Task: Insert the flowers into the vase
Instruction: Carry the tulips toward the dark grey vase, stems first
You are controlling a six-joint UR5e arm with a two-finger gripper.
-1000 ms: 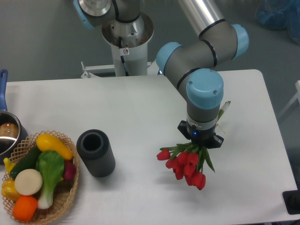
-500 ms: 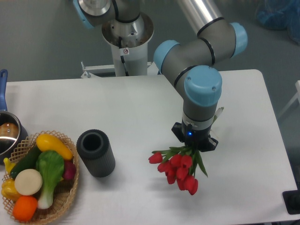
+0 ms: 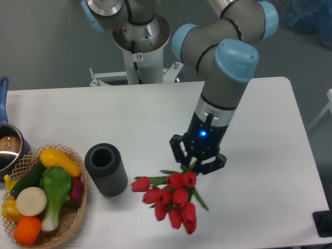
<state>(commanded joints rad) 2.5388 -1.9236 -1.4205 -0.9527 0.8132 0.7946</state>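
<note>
The arm reached down over the middle of the white counter (image 3: 155, 119), nearer its front edge. Its fingers (image 3: 194, 167) were clenched on the green stems of the flowers (image 3: 174, 198), gripping them at the top of the bunch. The red tulip heads hung below and to the left of the fingers, fanned out, with the leftmost head pointing toward the vase (image 3: 106, 169). From this view it could not be determined whether the flower heads touched the counter surface.

The vase stood upright toward the front-left part of the counter, its round mouth facing up and open. The leftmost tulip head lay just beside the vase's lower right side, apart from its mouth.

A wicker basket (image 3: 78, 207) of toy vegetables sat at the front-left corner, just beside the vase. A steel pot (image 3: 8, 150) with a blue handle stood at the left edge, behind the basket.
</note>
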